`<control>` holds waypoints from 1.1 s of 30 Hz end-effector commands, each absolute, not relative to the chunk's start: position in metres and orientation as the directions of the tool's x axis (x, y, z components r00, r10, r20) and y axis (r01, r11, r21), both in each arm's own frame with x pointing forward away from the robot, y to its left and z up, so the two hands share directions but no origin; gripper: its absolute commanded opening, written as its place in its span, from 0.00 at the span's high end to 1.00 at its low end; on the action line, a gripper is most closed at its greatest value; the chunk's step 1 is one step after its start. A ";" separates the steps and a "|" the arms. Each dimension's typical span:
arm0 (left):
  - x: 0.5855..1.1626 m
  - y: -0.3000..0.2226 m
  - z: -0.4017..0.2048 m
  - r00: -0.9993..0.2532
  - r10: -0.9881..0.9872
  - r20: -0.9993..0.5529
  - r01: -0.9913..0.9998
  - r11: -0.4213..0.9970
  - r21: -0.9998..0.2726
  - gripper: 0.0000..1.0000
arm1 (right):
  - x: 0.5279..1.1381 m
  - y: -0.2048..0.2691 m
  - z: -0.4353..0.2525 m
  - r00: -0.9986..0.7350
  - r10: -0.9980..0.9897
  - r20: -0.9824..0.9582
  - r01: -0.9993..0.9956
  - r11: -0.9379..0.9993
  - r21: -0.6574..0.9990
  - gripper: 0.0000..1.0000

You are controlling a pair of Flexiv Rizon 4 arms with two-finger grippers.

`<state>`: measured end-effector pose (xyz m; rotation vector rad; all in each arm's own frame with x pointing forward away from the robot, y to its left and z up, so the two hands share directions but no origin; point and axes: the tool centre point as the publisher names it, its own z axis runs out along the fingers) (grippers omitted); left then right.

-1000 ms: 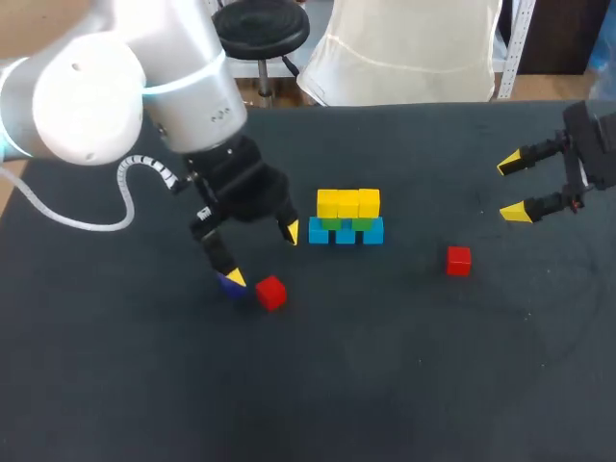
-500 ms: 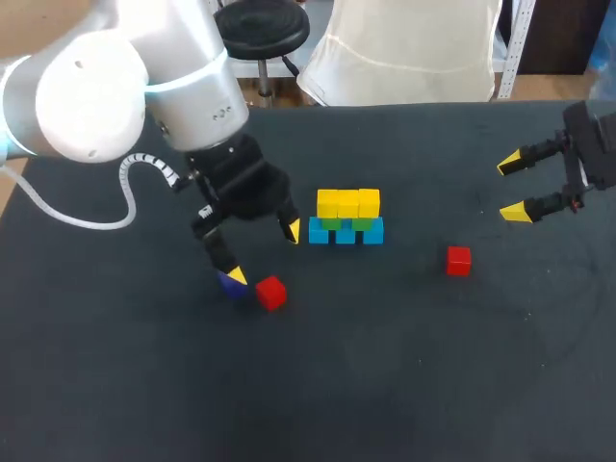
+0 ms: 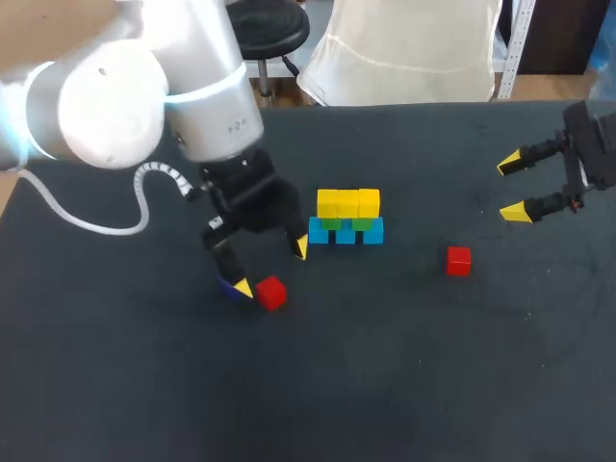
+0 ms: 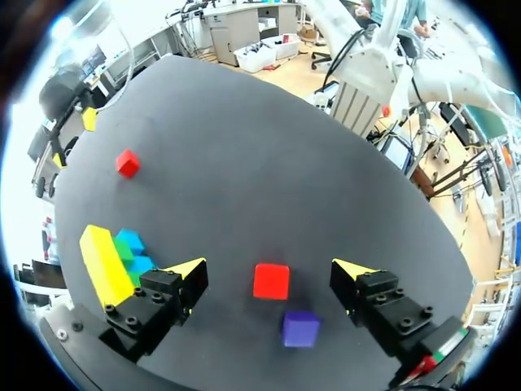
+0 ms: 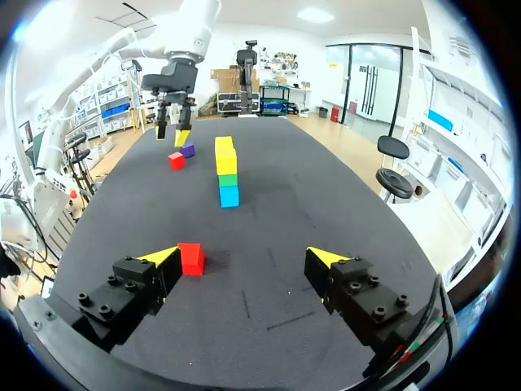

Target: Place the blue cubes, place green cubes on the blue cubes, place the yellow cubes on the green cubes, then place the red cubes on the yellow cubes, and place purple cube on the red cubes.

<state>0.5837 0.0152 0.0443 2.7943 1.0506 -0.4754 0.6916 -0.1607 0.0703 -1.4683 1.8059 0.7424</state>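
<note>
Head view, left pincer (image 3: 272, 268) shifted toward red cube (image 3: 271, 294)

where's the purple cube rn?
Purple cube lies on the table, left of the stack in head view, between the open fingers of the left claw, close beside a red cube.

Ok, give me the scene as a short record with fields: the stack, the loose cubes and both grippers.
stack: blue cubes under green cubes under yellow cubes; no red on top
loose cubes: left red cube and purple cube close together; right red cube alone
left gripper: open, left red cube between its fingers, untouched
right gripper: open, holding nothing, away from the cubes
</note>
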 end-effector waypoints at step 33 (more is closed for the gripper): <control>0.583 0.030 0.003 0.707 0.626 -0.328 0.656 -0.755 -0.027 0.31 | 0.693 -0.161 0.069 -0.127 -0.587 -0.799 -0.980 0.197 0.010 0.00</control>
